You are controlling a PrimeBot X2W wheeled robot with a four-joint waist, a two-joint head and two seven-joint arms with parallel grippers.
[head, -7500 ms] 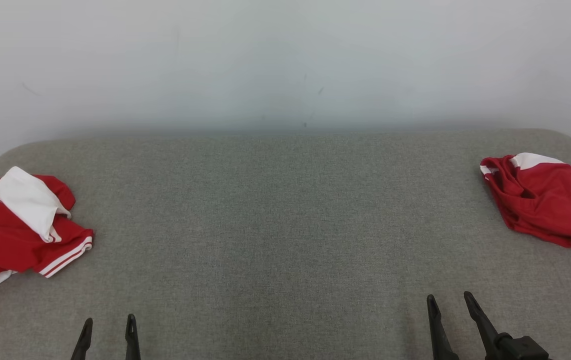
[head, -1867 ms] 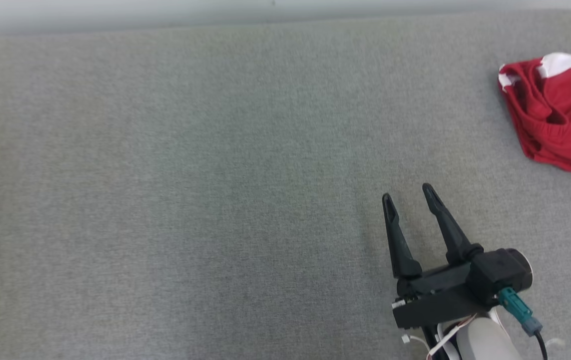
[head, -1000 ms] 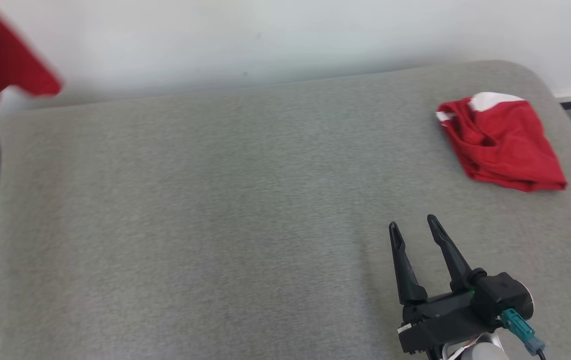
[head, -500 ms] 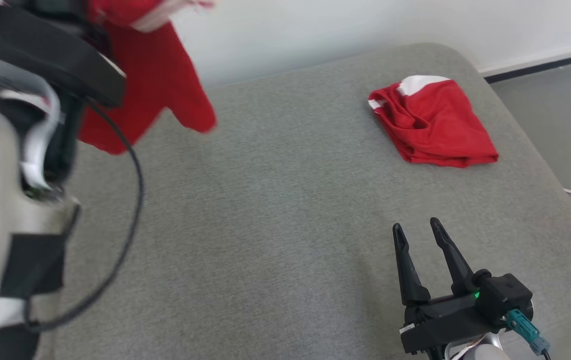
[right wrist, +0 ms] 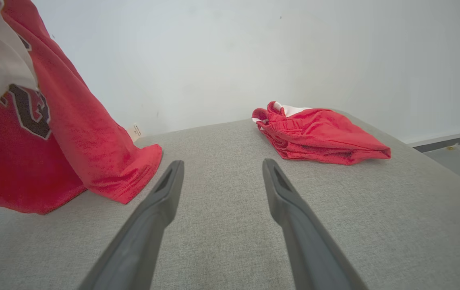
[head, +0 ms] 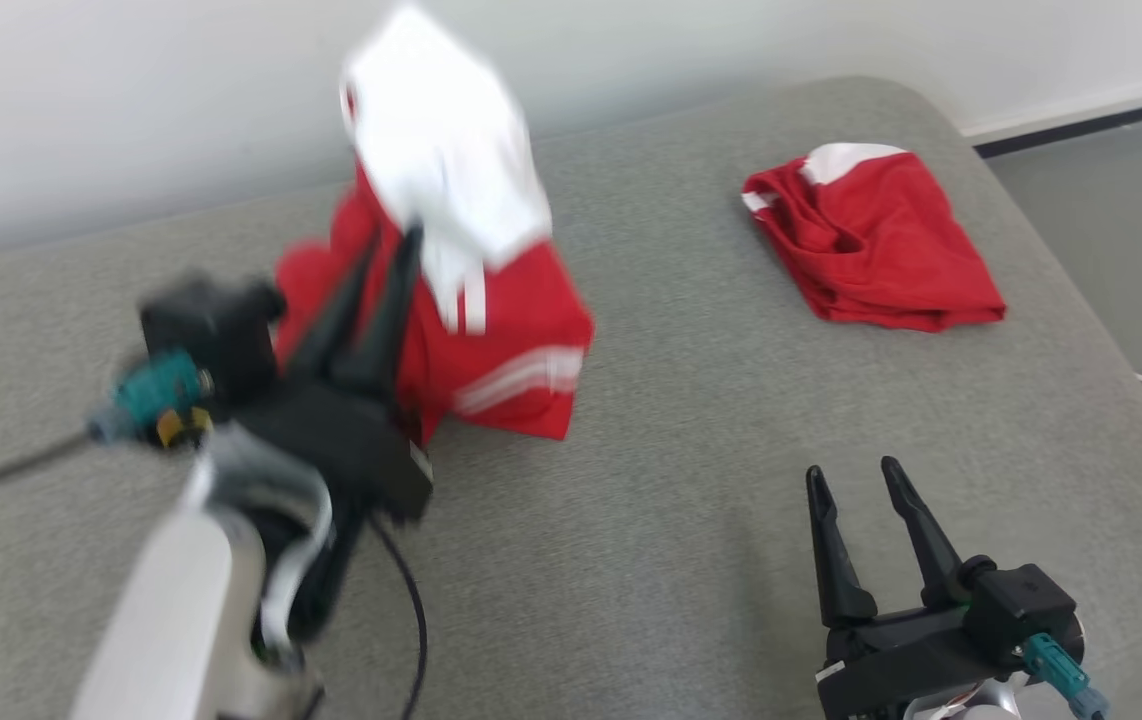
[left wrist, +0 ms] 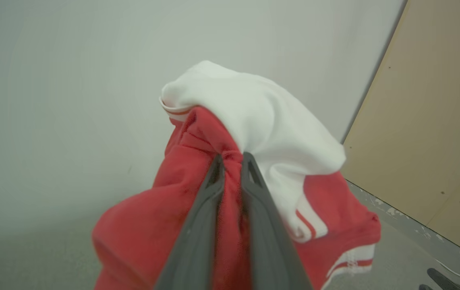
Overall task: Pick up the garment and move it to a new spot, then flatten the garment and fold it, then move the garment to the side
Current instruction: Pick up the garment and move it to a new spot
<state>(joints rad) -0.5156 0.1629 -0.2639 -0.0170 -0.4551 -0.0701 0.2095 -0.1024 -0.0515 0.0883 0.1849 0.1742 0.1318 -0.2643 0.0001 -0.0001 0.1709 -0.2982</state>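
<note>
**A:** Over the grey cushion [head: 691,520], centre-left in the head view, the garment [head: 521,320] hangs bunched, lower edge touching down. It looks soft, light and floppy; hem corners seem the best hold for flattening.

**B:** Red jersey, white sleeve, striped trim. The left gripper [left wrist: 232,159] pinches a fold narrowly; the right gripper [head: 851,470] stands wide, holding nothing.

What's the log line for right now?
step: relocate shirt | left gripper: shut on shirt, hem touching cushion | right gripper: open, empty | other red garment: far right on cushion, untouched
</note>
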